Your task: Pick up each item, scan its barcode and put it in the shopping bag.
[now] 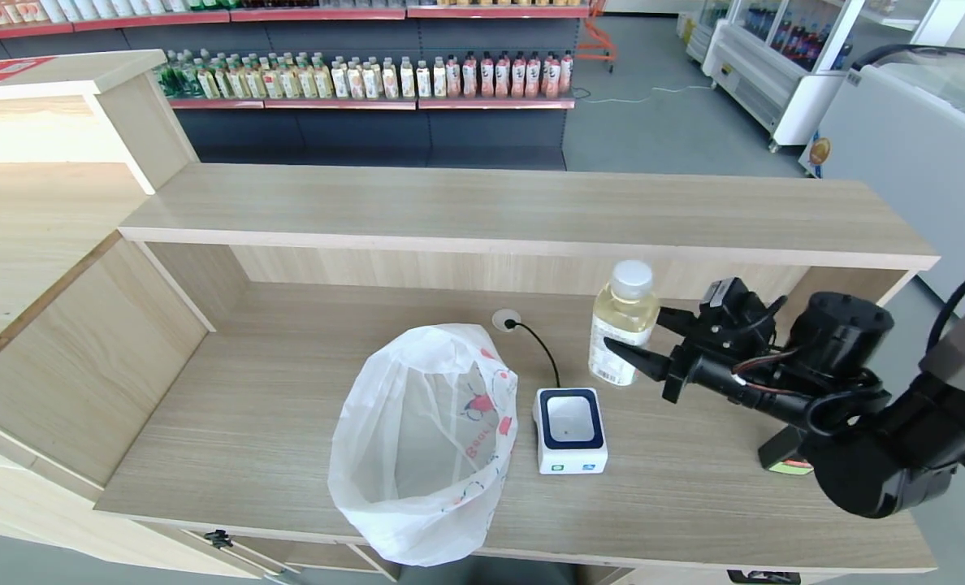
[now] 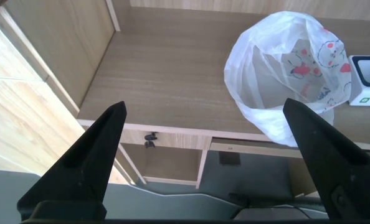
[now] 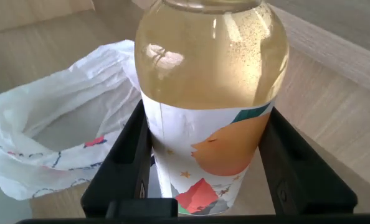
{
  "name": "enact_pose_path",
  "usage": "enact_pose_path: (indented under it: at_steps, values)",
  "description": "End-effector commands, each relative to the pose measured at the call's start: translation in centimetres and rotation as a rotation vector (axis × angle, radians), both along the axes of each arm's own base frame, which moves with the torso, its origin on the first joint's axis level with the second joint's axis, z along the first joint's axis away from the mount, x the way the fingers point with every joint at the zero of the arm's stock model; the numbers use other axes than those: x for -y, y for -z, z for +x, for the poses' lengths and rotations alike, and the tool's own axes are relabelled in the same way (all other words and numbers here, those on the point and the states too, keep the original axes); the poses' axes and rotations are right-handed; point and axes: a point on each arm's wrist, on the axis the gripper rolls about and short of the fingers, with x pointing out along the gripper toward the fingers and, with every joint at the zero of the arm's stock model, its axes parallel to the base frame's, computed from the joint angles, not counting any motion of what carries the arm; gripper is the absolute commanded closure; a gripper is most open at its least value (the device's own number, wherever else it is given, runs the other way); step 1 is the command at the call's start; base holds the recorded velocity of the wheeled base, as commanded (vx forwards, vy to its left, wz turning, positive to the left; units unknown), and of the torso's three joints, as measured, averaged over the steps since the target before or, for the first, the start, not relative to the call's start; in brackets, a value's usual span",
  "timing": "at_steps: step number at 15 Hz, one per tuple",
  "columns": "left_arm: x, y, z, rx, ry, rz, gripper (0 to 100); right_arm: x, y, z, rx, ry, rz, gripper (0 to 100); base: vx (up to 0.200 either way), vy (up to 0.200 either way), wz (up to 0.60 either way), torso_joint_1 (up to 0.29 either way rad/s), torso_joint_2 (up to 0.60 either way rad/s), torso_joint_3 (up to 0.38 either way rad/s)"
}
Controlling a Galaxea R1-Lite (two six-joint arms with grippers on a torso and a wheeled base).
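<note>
Right fingers (image 1: 633, 357) spread around the white-capped bottle (image 1: 622, 329) of pale yellow drink; left fingers (image 2: 91, 162) open.

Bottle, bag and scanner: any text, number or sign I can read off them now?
No text reads clearly.
The bottle label: barcode and fine print, too small.
The shopping bag: red lettering, creased, illegible.
The scanner: two small icons, no legible words.
The shelf bottles behind: labels too small.

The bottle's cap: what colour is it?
The cap is white, clearest in the head view.
</note>
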Motion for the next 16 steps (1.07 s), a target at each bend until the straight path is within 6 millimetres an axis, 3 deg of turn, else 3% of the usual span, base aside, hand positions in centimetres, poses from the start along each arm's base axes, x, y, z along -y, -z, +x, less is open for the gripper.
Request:
enact_pose_path:
  at_steps: [1, 4, 10, 16]
  values:
    - [0.0, 0.0, 0.0, 0.000, 0.000, 0.000, 0, 0.6, -4.7, -4.3, -0.105, 0.113, 0.149, 100, 0.000, 0.000, 0.00, 0.000, 0.00, 0.000]
    - [0.0, 0.0, 0.0, 0.000, -0.002, 0.000, 0, -1.4, -3.6, -5.5, -0.262, 0.122, 0.231, 100, 0.000, 0.000, 0.00, 0.000, 0.00, 0.000]
    - [0.0, 0.0, 0.0, 0.000, 0.000, 0.000, 0, -5.0, -0.5, -4.2, -0.280, 0.093, 0.274, 100, 0.000, 0.000, 0.00, 0.000, 0.00, 0.000]
    - [0.0, 0.0, 0.0, 0.000, 0.000, 0.000, 0, -5.8, 0.2, -4.0, -0.299, 0.074, 0.283, 100, 0.000, 0.000, 0.00, 0.000, 0.00, 0.000]
